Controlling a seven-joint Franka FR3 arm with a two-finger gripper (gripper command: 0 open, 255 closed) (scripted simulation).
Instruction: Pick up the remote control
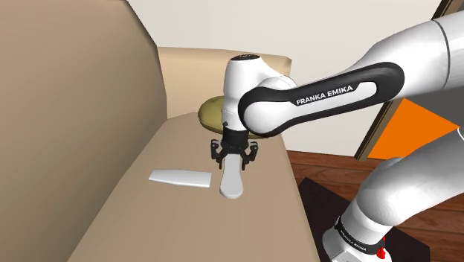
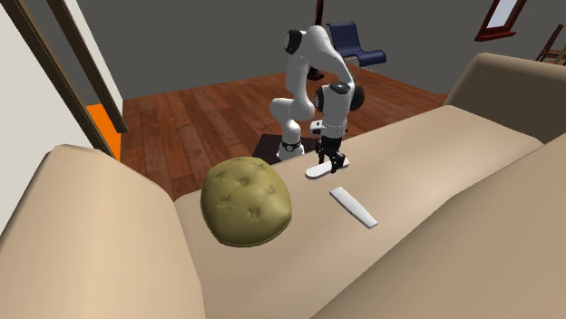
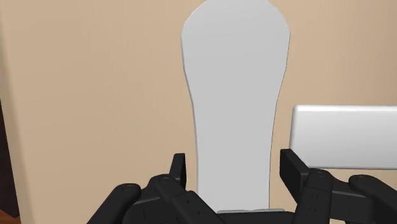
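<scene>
Even, diffuse light is bathing the broad tan sofa seat point(image 1: 186, 216), which is rendering bright and flat, while the tall backrest point(image 1: 67, 97) beside it is shading to a duller brown. The round olive tufted cushion point(image 2: 245, 201) is darkening softly toward its underside, and the pale grey paddle-shaped remote control point(image 3: 232, 95) is showing crisp, evenly lit edges in the wrist view.
</scene>
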